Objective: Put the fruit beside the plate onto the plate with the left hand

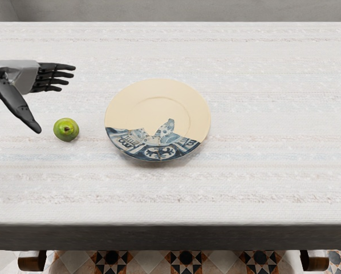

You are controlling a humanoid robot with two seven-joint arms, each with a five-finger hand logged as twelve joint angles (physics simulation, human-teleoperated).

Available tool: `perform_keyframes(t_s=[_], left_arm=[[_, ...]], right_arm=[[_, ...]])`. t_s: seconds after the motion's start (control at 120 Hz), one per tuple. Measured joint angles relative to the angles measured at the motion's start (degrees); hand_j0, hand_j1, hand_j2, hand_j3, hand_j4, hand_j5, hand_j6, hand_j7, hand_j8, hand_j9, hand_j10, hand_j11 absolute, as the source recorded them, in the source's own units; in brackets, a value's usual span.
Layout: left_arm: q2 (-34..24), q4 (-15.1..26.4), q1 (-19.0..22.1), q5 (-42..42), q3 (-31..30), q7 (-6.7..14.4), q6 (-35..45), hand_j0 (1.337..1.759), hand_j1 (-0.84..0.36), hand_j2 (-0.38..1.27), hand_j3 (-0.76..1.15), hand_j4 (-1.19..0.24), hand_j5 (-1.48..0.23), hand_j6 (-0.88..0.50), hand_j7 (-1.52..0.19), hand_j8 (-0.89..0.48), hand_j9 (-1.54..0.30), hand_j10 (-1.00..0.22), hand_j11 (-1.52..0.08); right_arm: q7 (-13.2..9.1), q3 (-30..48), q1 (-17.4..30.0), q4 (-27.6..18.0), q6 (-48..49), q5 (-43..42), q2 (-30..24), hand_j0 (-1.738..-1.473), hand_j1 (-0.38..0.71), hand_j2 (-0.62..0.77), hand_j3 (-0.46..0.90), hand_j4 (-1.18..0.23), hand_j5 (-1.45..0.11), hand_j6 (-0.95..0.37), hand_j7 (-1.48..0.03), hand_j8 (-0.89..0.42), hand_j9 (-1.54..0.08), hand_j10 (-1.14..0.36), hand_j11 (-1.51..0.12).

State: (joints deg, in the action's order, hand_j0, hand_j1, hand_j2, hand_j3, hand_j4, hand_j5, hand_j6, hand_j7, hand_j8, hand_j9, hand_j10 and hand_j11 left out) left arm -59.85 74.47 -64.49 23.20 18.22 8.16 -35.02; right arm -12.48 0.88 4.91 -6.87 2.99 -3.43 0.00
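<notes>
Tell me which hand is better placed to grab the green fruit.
Left. The left hand is open, close beside the green fruit, which lies left of the plate. No right arm shows.

A green round fruit (66, 129); a cream ceramic plate (159, 105), blue-and-white patterned near edge; a whitish woven tablecloth (262, 171).

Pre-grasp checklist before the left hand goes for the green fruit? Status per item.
1. Left hand open, holding nothing: ok.
2. Small round green fruit resting on the white table: ok.
3. Fruit apart from the round cream plate with blue patterned edge, on its left: ok.
4. Hand positioned over fruit: not ok; it sits up-left, thumb tip short of it.
5. Plate lying flat, fully in view: ok.
</notes>
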Motion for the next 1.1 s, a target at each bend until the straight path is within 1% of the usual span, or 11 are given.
perform_keyframes(t_s=[0.142,0.175,0.3,0.408,0.5,0.583,0.667,0.792,0.85,0.967,1.1], left_arm=[[-0.1,0.2,0.0,0.0,0.0,0.5,0.0,1.658,0.33,0.0,0.0,-0.02,-0.02,-0.02,-0.02,-0.02,-0.02,-0.02,-0.02],[0.0,0.2,-0.2,0.0,0.1,1.5,0.0,1.658,0.33,0.0,0.0,-0.02,-0.02,-0.02,-0.02,-0.02,-0.02,-0.02,-0.02],[0.1,0.8,-0.8,0.0,1.2,7.4,0.0,1.658,0.33,0.0,0.0,-0.02,-0.02,-0.02,-0.02,-0.02,-0.02,-0.02,-0.02],[0.3,3.9,-3.3,0.5,3.1,15.7,0.0,1.658,0.33,0.0,0.0,-0.02,-0.02,-0.02,-0.02,-0.02,-0.02,-0.02,-0.02],[0.2,8.3,-3.4,4.2,3.8,21.2,0.0,1.658,0.33,0.0,0.0,-0.02,-0.02,-0.02,-0.02,-0.02,-0.02,-0.02,-0.02],[0.1,11.1,-3.4,7.9,4.0,24.3,0.0,1.658,0.33,0.0,0.0,-0.02,-0.02,-0.02,-0.02,-0.02,-0.02,-0.02,-0.02],[0.3,13.0,-3.4,13.1,4.2,25.7,0.6,1.658,0.33,0.0,0.0,-0.02,-0.02,-0.02,-0.02,-0.02,-0.02,-0.02,-0.02],[0.7,16.4,-3.2,20.6,4.2,26.5,8.2,1.658,0.33,0.0,0.0,-0.02,-0.02,-0.03,-0.02,-0.03,-0.02,-0.02,-0.02],[2.4,17.1,-2.8,23.7,4.1,26.6,11.6,1.658,0.33,0.0,0.0,-0.03,-0.03,-0.03,-0.03,-0.03,-0.03,-0.02,-0.03],[6.1,17.8,3.1,33.0,3.7,26.8,18.6,1.658,0.33,0.01,0.0,-0.03,-0.03,-0.03,-0.03,-0.03,-0.03,-0.03,-0.03],[8.0,18.1,6.0,39.0,3.6,26.8,24.4,1.658,0.33,0.01,0.0,-0.03,-0.03,-0.03,-0.03,-0.03,-0.03,-0.03,-0.03]], right_arm=[[0.0,0.2,-0.1,0.0,0.0,0.0,0.0,-1.658,-0.35,0.0,0.0,0.0,0.0,0.0,0.0,0.0,0.0,0.0,0.0],[0.0,0.2,-0.1,0.0,0.0,0.0,0.0,-1.658,-0.35,0.0,0.0,0.0,0.0,0.0,0.0,0.0,0.0,0.0,0.0],[0.0,0.3,-0.1,0.0,0.0,0.0,0.0,-1.658,-0.35,0.0,0.0,0.0,0.0,0.0,0.0,0.0,0.0,0.0,0.0],[0.0,0.2,-0.5,0.0,0.0,0.0,0.0,-1.658,-0.35,0.0,0.0,0.0,0.0,0.0,0.0,0.0,0.0,0.0,0.0],[0.0,0.2,-0.8,0.0,0.0,0.0,0.0,-1.658,-0.35,0.0,0.0,0.0,0.0,0.0,0.0,0.0,0.0,0.0,0.0],[0.0,0.2,-0.9,0.0,0.0,0.0,0.0,-1.658,-0.35,0.0,0.0,0.0,0.0,0.0,0.0,0.0,0.0,0.0,0.0],[0.0,0.2,-0.9,0.0,0.0,0.0,0.0,-1.658,-0.35,0.0,0.0,0.0,0.0,0.0,0.0,0.0,0.0,0.0,0.0],[0.0,0.1,-1.0,0.0,0.0,0.0,0.0,-1.658,-0.35,0.0,0.0,0.0,0.0,0.0,0.0,0.0,0.0,0.0,0.0],[0.0,0.1,-1.0,0.0,0.0,0.0,0.0,-1.658,-0.35,0.0,0.0,0.0,0.0,0.0,0.0,0.0,0.0,0.0,0.0],[0.0,0.0,-1.0,0.0,0.0,0.0,0.0,-1.658,-0.35,0.0,0.0,0.0,0.0,0.0,0.0,0.0,0.0,0.0,0.0],[0.0,0.0,-1.0,0.0,0.0,0.0,0.0,-1.658,-0.35,0.0,0.0,0.0,0.0,0.0,0.0,0.0,0.0,0.0,0.0]])
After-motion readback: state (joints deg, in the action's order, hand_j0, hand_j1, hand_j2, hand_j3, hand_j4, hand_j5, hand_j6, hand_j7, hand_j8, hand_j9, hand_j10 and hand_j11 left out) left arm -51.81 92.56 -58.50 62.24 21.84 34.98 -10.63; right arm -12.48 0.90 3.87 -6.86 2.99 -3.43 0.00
